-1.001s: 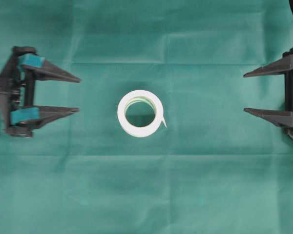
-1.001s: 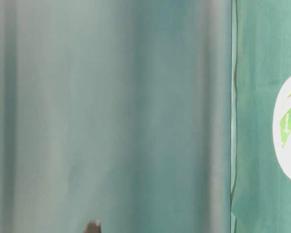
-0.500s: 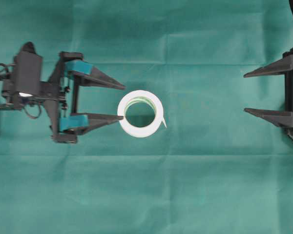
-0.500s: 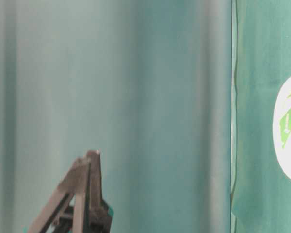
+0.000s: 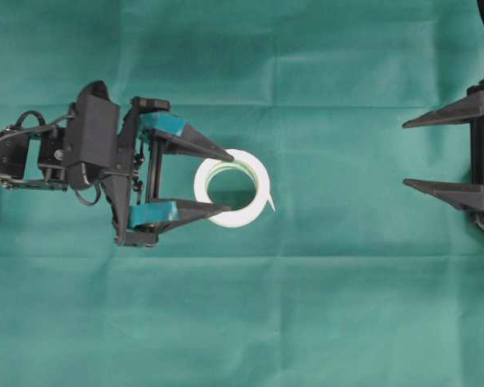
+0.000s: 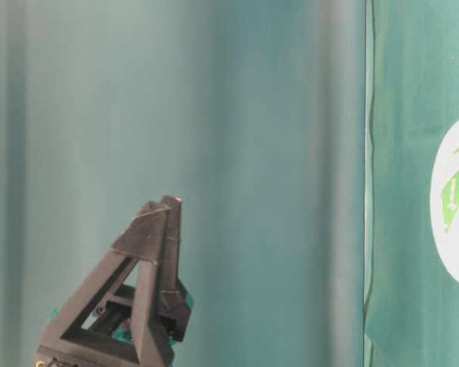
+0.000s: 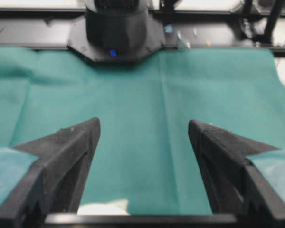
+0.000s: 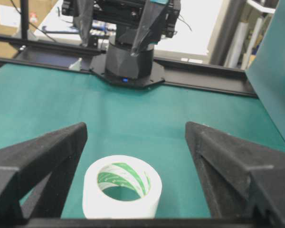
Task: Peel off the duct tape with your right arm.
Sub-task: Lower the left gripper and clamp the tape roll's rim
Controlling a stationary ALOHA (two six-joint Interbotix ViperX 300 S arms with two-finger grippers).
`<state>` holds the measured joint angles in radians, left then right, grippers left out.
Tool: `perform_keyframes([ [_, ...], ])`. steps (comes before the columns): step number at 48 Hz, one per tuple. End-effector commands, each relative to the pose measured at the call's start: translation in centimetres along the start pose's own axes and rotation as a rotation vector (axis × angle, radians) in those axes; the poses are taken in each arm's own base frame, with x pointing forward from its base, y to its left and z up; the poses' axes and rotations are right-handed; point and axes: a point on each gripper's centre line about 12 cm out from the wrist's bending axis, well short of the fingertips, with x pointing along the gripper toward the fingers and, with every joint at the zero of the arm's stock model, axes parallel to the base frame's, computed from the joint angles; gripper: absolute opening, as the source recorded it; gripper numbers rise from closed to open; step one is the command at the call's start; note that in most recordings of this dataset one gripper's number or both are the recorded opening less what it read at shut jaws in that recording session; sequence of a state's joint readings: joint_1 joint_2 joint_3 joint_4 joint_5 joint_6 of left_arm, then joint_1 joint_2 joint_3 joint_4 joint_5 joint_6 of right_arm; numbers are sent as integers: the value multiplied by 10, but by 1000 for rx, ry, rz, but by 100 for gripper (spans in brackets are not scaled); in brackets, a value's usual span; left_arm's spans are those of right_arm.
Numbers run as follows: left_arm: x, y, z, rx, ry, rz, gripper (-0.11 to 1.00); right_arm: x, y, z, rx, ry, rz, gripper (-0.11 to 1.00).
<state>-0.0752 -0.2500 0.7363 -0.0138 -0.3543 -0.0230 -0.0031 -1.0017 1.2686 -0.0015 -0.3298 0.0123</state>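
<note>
A: Where are the grippers?
B: Right gripper (image 5: 405, 154) spread wide at the cloth's right edge, holding nothing. Left gripper (image 5: 228, 183) wide too — its 2 tips overlap the roll's left side.
A: The duct tape (image 5: 233, 187)?
B: White ring, green-striped core, flat mid-cloth (image 5: 306, 306) — a thin loose end (image 5: 269, 201) juts lower right.

No readable text from my station.

I can make out green stripe markings on the inner core of the duct tape (image 8: 121, 190), but no letters, brand or numbers resolve there; the same roll from overhead (image 5: 233, 188) shows only green and white.
</note>
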Motion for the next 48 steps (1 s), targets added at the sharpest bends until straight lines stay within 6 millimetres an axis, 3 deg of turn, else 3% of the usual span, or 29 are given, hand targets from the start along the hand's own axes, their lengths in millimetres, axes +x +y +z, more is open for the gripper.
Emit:
perform_keyframes([
  [1, 4, -5, 12, -6, 37, -11, 78, 2, 0, 4, 2, -14, 2, 63],
  [25, 26, -7, -17, -8, 470, -4, 78, 2, 0, 4, 2, -9, 2, 63],
  [36, 31, -7, -25, -3, 505, -4, 78, 2, 0, 4, 2, -11, 0, 63],
  [48, 42, -4, -52, -4, 566, 3, 78, 1, 0, 5, 0, -14, 1, 63],
])
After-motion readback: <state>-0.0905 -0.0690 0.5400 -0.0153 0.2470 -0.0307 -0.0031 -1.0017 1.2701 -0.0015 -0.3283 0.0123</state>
